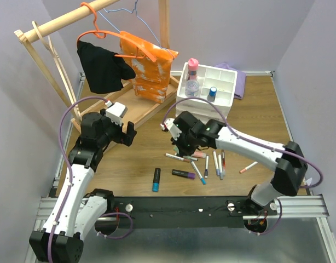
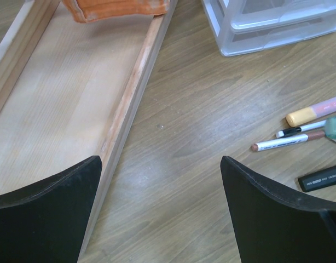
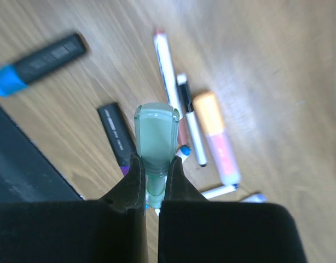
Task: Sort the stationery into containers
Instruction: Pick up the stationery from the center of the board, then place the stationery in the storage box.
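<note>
My right gripper [image 3: 153, 164] is shut on a pale green highlighter [image 3: 156, 137] and holds it above the loose stationery. Below it lie a black highlighter with a blue cap [image 3: 39, 63], a black and purple one [image 3: 116, 134], a pink and orange one [image 3: 217, 139] and thin white pens [image 3: 168, 66]. In the top view the right gripper [image 1: 179, 143] hangs over the back edge of the pen pile [image 1: 217, 163]. The white organiser's divided tray [image 1: 222, 74] holds a pink-capped bottle [image 1: 192, 74] and a blue-capped item [image 1: 212, 92]. My left gripper [image 1: 129, 134] is open and empty.
The wooden clothes rack base [image 2: 129, 104] runs just behind my left gripper [image 2: 161, 181]. An orange bag [image 1: 151, 66] and black cloth [image 1: 102, 66] hang on the rack. A purple cloth [image 1: 240, 82] lies behind the organiser. The organiser drawers [image 2: 266, 27] show at the back, near the middle.
</note>
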